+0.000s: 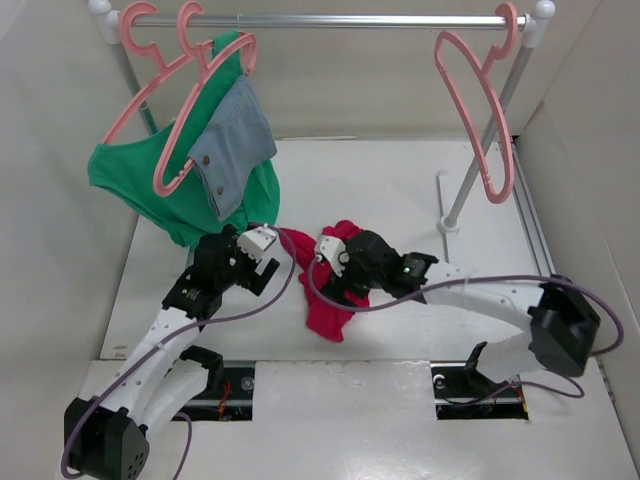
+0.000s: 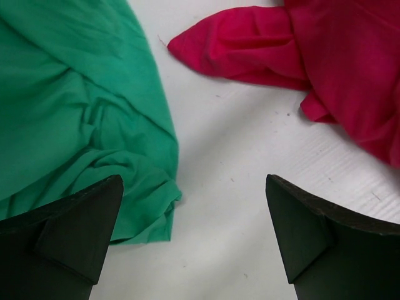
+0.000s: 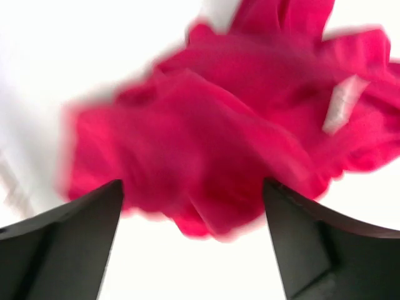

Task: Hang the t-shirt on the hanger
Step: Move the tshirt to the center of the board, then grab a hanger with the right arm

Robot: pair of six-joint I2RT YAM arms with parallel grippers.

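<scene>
T-shirt (image 1: 327,312) is a crumpled red heap on the white table (image 1: 400,180), centre of the top view, between the two arm heads. Not on any hanger. One sleeve or corner pokes toward the left arm.

Hanger (image 1: 496,192) hangs bare at the upper right, hooked on the metal rail (image 1: 330,20), well apart from the shirt.

Left gripper (image 1: 266,264) is just left of the shirt, low over the table, pincer wide, nothing in it. In the left wrist view the gripper (image 2: 194,187) frames bare white table between its fingers (image 2: 87,219). The green garment (image 2: 69,100) fills the left side there, its hem just beside the left finger. The t-shirt (image 2: 350,62) is at the upper right, clear of both tips.

Right gripper (image 1: 335,268) sits over the shirt's upper part in the top view. The right wrist view is blurred: the gripper (image 3: 194,187) stands wide, and the t-shirt (image 3: 206,144) fills the middle with its lower edge dipping between the fingers (image 3: 300,237). No pinch visible. The white label (image 3: 340,103) shows at the upper right of that view.

Upper left of the top view: green garment (image 1: 130,180) and grey-blue garment (image 1: 235,140) hang on other pink hangers (image 1: 160,184). The green one drapes down to the table.
</scene>
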